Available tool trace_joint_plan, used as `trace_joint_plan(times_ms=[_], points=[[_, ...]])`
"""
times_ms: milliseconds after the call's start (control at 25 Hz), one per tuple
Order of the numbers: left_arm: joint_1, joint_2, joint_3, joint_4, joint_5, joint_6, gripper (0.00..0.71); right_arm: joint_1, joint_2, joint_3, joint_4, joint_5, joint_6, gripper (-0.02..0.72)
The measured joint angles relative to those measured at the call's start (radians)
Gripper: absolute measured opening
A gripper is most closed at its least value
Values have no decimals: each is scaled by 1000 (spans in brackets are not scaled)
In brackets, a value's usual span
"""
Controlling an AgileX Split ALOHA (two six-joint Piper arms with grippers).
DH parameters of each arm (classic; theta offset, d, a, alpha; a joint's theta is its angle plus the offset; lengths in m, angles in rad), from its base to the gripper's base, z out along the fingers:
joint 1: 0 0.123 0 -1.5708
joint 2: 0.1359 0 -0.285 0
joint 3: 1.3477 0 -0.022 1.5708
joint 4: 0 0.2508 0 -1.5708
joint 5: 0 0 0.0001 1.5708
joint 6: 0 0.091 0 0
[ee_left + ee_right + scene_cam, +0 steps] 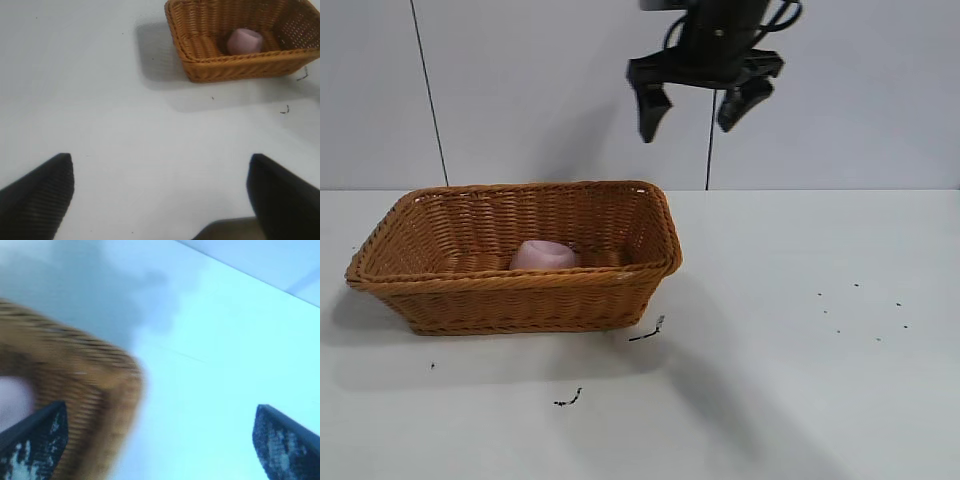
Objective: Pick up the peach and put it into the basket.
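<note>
The peach (544, 256) is seen lying inside the basket (440, 290), on its floor toward the front wall, on a white table (800, 380). The right gripper (697, 108) is held high in the air above the table, up and to the right of the basket's right end, its jaws spread wide with nothing between them; in the right wrist view its two dark fingertips (35, 440) are shown far apart over the basket's rounded corner (100, 390), with a pale pink patch of the peach (12, 400) at the edge. The left gripper (160, 192) is not shown in the exterior view; in its own wrist view its jaws are likewise open and empty above bare table, well apart from the basket (235, 70), in which the peach (244, 41) can be seen. A few small dark scraps (568, 400) are scattered on the table just in front of the basket, with finer specks (865, 310) farther right.
</note>
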Motion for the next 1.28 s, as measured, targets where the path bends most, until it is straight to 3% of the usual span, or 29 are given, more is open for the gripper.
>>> trace_joint_plan(times_ms=[360,640,840,1080,1280], points=[[0,0,0,0,0,0,692,-268,-9,0,19,83,4,689],[0,0,0,0,0,0,692,-278,-63,0,44,161,0,689],[0,0,0,0,0,0,692,-277,-118,19,52,169,-7,689],[0,0,0,0,0,0,692,-277,-329,236,57,168,-11,689],[0,0,0,0,0,0,692,-277,-616,588,59,167,-32,689]])
